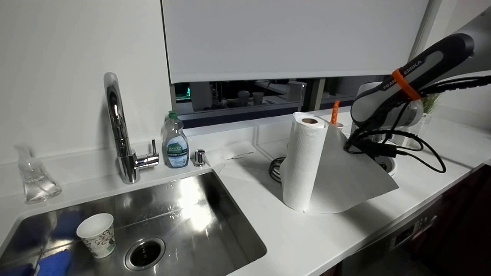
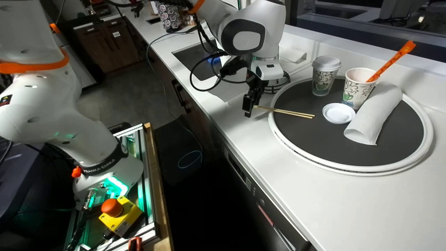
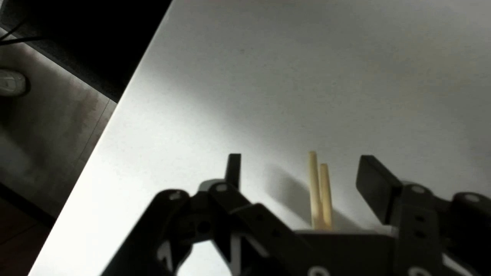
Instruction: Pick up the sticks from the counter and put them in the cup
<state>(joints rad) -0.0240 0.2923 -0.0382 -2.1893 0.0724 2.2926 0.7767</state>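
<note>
1. Left end of the counter (image 1: pixel 291 237): steel sink (image 1: pixel 215 237) let into it. In the sink, patterned paper cup (image 1: pixel 99 237), standing; blue sponge (image 1: pixel 55 263) near it, to the left.
2. Along the back edge behind the sink, in order: clear bottle (image 1: pixel 38 182), chrome faucet (image 1: pixel 124 143), soap bottle (image 1: pixel 176 149) with green cap.
3. Right of the sink: paper towel roll (image 1: pixel 305 165), upright, loose sheet (image 1: pixel 345 176) stretching from it toward the front edge. Coiled cable (image 1: pixel 274 170) just behind its base.
4. Gripper (image 3: pixel 301 168) points down over the strip between front edge and round tray (image 2: pixel 320 146). Fingers (image 3: pixel 374 188) spread wide, hold of nothing. Whether the tips touch the counter, cannot tell.
5. Sticks (image 2: pixel 291 112): two, pale, thin, nearly side by side across the tray's left rim; left ends reach past it, over the counter, to the gripper. Wrist view has them between the fingers, apart from both.
6. Tray: dark top, white rim, close to the back edge. On it: lidded cup (image 2: pixel 324 79), white lid (image 2: pixel 338 113), open-topped cup (image 2: pixel 357 89) with orange-handled utensil (image 2: pixel 392 62) leaning in it, curled white paper (image 2: pixel 376 113) beside that cup.
</note>
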